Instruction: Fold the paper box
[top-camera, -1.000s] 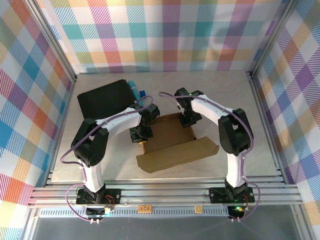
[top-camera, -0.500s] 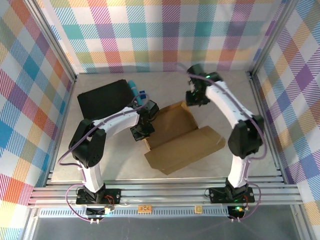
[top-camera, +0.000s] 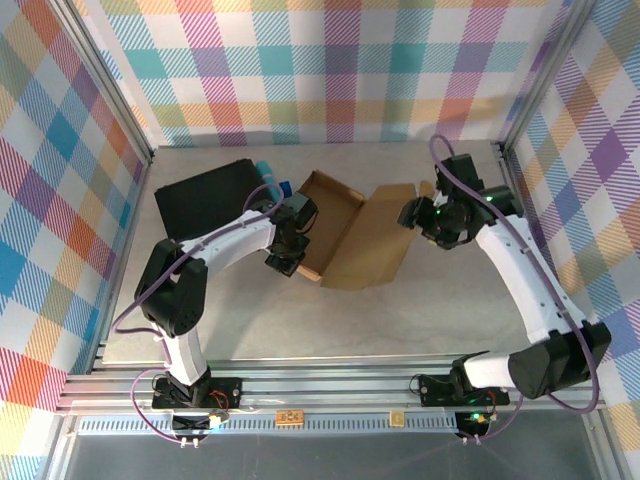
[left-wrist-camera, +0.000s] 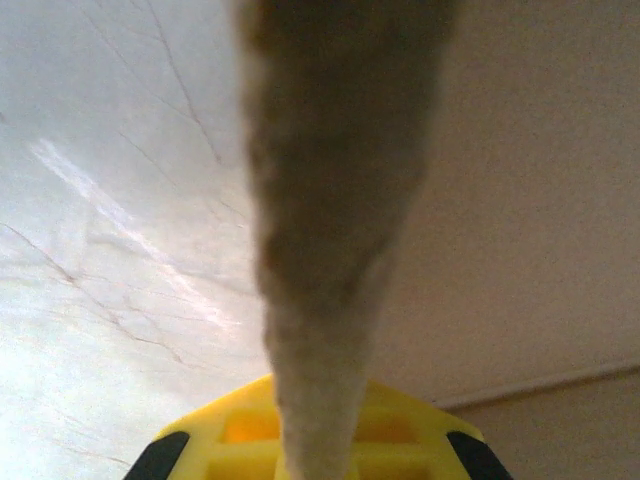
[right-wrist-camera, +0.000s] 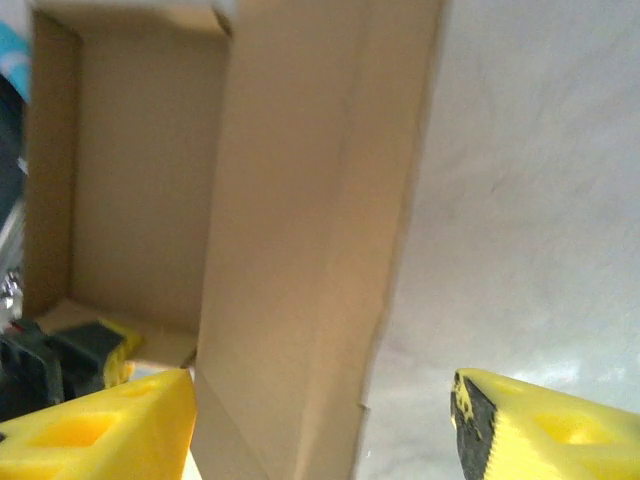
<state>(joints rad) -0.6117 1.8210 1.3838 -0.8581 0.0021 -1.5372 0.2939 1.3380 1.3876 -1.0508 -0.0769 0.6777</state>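
Grippers first: left gripper (top-camera: 287, 256) is clamped tight on paper box (top-camera: 350, 240), pinching the tray's near-left wall. Its wrist cam shows a blurred cardboard edge running up btw the yellow fingers (left-wrist-camera: 220, 445), no gap. Left arm rises from its base, elbow bent hard over the left side of the table (top-camera: 420, 310), forearm reaching right & away to mid-table, wrist tipped down onto the wall. Right gripper (top-camera: 412, 214) is spread wide, gripping nothing: its yellow fingers (right-wrist-camera: 100, 430) stand well apart w/ the lid panel's edge lying btw them, and bare tabletop shows btw the panel & the finger at that view's right. Whether the other finger touches cardboard, can't tell. Right arm has its elbow swung far out to the right, long forearm running diagonally back & left, wrist turned left toward the lid's right edge. Box sits mid-table toward the back, just right of black case (top-camera: 205, 195), tray open upward w/ walls standing, lid flap spread out to the tray's right. Small teal & blue item (top-camera: 272, 178) lies btw case & the box's back-left corner.
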